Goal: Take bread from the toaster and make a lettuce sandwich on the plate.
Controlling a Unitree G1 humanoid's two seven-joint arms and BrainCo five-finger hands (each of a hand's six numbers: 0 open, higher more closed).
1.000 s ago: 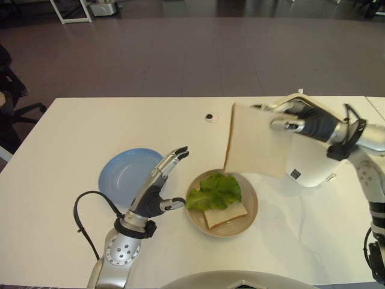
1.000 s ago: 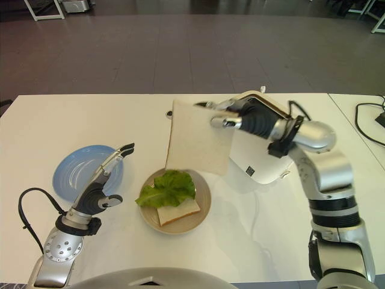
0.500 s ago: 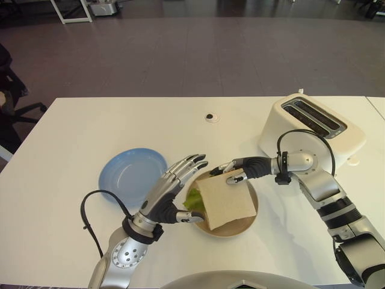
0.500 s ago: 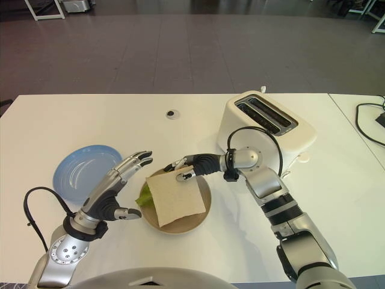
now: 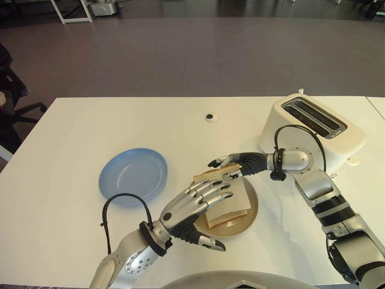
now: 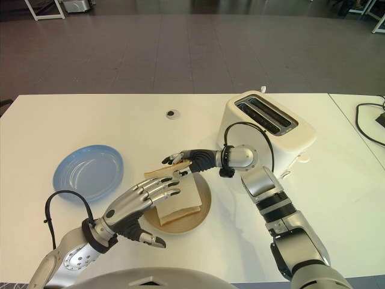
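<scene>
**Seating the top slice squarely**

I am holding the top slice [image 6: 191, 191] over the tan plate [image 5: 255, 206]. Its far edge is tilting up in my right hand [image 5: 231, 164], whose fingers are pinching the crust. My left hand [image 5: 189, 208] is hovering above the bread, fingers spread and holding nothing. I cannot tell whether it is touching. The lettuce is hiding underneath. I am aiming to align the edges, ease the raised side down, then release without dragging the stack.
</scene>
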